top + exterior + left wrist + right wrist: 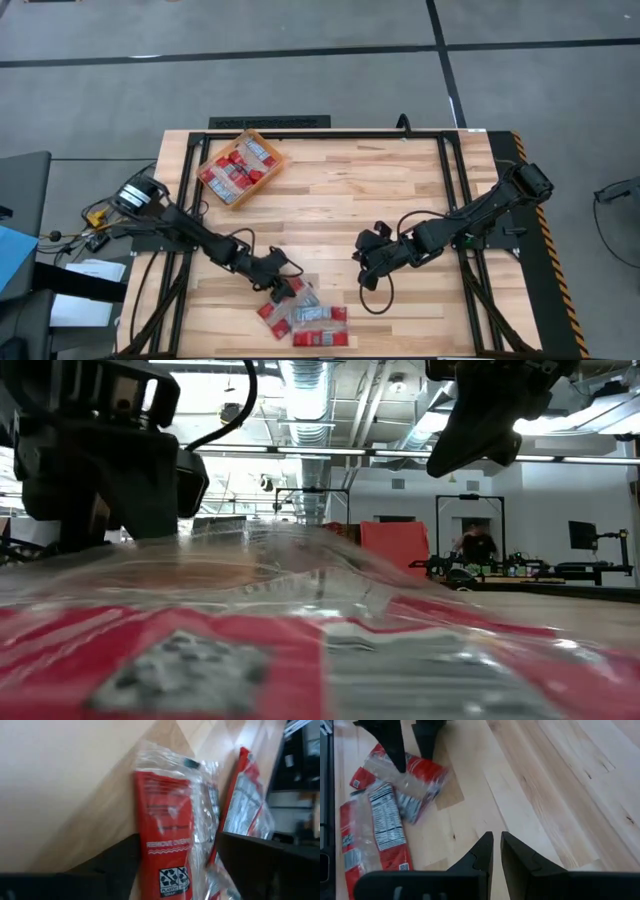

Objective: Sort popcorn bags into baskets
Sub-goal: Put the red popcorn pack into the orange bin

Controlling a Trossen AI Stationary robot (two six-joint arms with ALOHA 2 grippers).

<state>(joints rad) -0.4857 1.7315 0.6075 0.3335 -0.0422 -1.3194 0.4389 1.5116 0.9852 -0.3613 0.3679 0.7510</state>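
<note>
Left gripper (285, 287): down at the near-left part of the table (360, 210), at the upper edge of the loose pile of popcorn bags (305, 318). Jaws stand wide. In the left wrist view the two dark fingers (260, 865) straddle one red popcorn bag (167, 845), one finger on each side of it; whether the pads actually press on the wrapper cannot be told. In the right wrist view the same two fingers point down onto the top packet (415, 777) of the pile.

Right gripper (366, 262): held near the middle of the table's near half, well apart from the pile. Jaws narrow, only a thin gap between the fingertips (485, 845) in the right wrist view. It holds nothing and touches nothing; bare wood lies beneath it.

Count, loose pile: two packets, overlapping near the table's front edge. The right wrist view shows two distinct packets, both with label panels up.

Count, basket: one orange basket (268, 143), sitting tilted at the far-left corner of the table. It contains several red packets (238, 172), about four or five, packed close; the exact number cannot be told.

Low view: a packet (300, 650) lies directly before the lens and fills the lower frame. A person (478, 542) is visible far back in the room.
</note>
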